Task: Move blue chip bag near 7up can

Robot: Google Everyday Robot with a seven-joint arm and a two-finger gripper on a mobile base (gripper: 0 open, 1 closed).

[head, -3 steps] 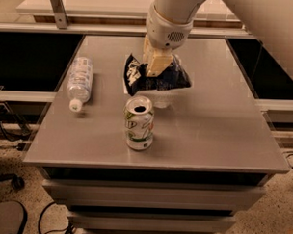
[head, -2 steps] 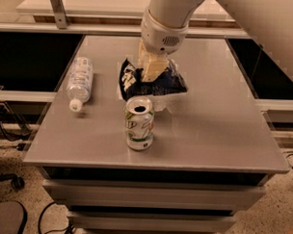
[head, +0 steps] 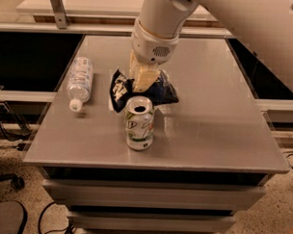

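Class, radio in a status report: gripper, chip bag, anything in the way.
Gripper clamped on blue chip bag. Bag just behind 7up can. Water bottle lies off to the side, nothing blocking.

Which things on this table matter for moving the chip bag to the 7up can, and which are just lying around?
In the job: blue chip bag; 7up can, upright just in front of it; gripper, above the bag, fingers shut on it.
Lying about: water bottle, on its side at left.

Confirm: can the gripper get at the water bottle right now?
Probably not yet: the gripper is shut on the blue chip bag. Otherwise the path looks free; the water bottle lies apart, nothing between them.
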